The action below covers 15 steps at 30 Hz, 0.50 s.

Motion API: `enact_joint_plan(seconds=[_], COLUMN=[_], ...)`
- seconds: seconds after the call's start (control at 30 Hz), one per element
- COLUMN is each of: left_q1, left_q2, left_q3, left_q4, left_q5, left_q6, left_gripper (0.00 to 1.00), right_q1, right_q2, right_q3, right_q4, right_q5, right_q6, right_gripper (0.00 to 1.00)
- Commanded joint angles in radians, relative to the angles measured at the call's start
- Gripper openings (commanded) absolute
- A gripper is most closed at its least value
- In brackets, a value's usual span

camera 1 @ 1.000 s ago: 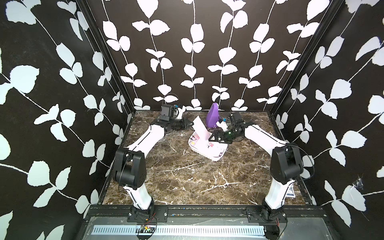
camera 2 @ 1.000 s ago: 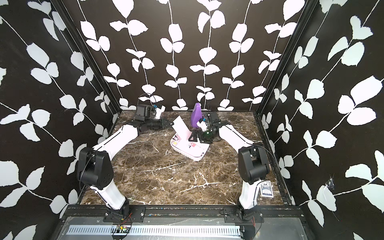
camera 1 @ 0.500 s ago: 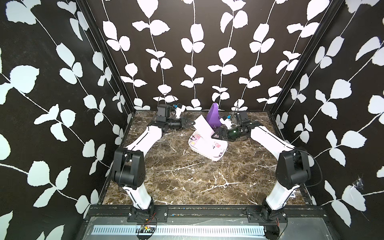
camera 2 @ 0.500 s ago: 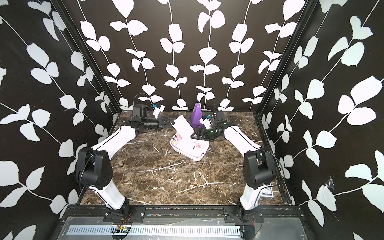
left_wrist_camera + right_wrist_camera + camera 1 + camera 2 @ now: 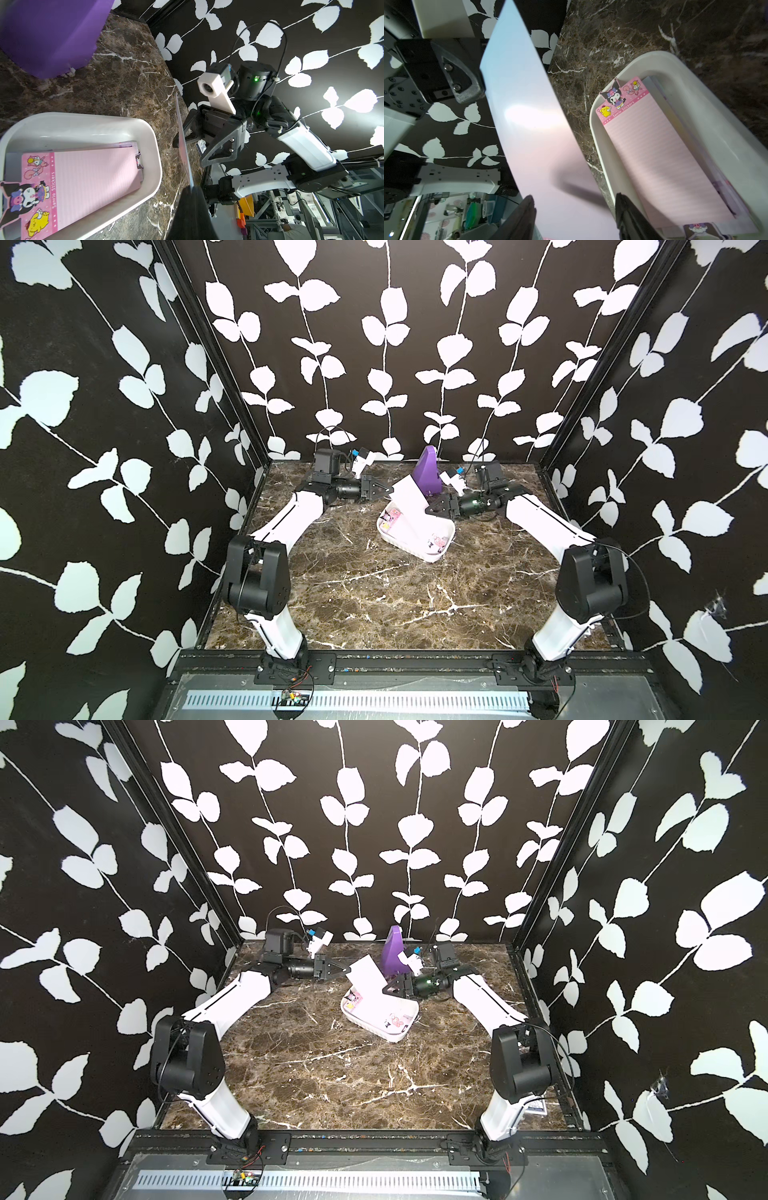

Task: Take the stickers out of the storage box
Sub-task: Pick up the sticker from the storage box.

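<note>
One sticker sheet (image 5: 409, 499) is out of the storage box (image 5: 408, 546) and stands in the air above its far end, tilted, with its plain pale back to the top cameras. In the right wrist view this sheet (image 5: 529, 114) shows a soft blue-to-pink shine and is bent a little. My left tool (image 5: 390, 490) is pressed together on one long edge of it, near the upper end. My right tool (image 5: 428, 509) is at the lower end, from the other side. Its jaws are apart, one on each side of the sheet, and I cannot tell if one of them touches the paper.

The other stickers (image 5: 89, 166) lie flat inside the box, in a small pile. The top one is pink with fine lines and has cartoon characters and the words "Sanrio Stickers" at one end.

The box is on the marble bench (image 5: 374, 593), toward the back, turned at an angle. Just behind it, near the back wall, a purple pyramid-shaped object (image 5: 428, 472) stands upright, between my two wrists.
</note>
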<state>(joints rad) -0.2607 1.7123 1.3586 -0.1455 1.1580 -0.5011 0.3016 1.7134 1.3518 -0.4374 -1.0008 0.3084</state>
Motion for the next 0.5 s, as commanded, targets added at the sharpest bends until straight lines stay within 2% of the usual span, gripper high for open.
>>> enact_joint_plan(seconds=[0.0, 0.03, 0.13, 0.3, 0.47], left_q1=[0.001, 0.001, 0.001, 0.003, 0.005], left_q2=[-0.052, -0.048, -0.042, -0.042, -0.056], left_q3=[-0.005, -0.006, -0.006, -0.029, -0.027], left_q4=[0.052, 0.057, 0.069, 0.173, 0.171], left_q5=[0.058, 0.058, 0.067, 0.112, 0.122], left_q6=[-0.002, -0.008, -0.014, -0.085, -0.086], left_gripper=[0.00, 0.00, 0.00, 0.00, 0.00], right_q1=[0.001, 0.001, 0.004, 0.007, -0.002], right_q2=[-0.007, -0.005, 0.000, -0.003, 0.012], right_q3=[-0.028, -0.028, -0.033, -0.075, -0.073], right_q4=[0.051, 0.054, 0.082, 0.131, 0.136], right_q5=[-0.080, -0.091, -0.133, -0.184, -0.199], right_q6=[0.002, 0.003, 0.015, 0.021, 0.014], right_gripper=[0.56, 0.52, 0.50, 0.58, 0.59])
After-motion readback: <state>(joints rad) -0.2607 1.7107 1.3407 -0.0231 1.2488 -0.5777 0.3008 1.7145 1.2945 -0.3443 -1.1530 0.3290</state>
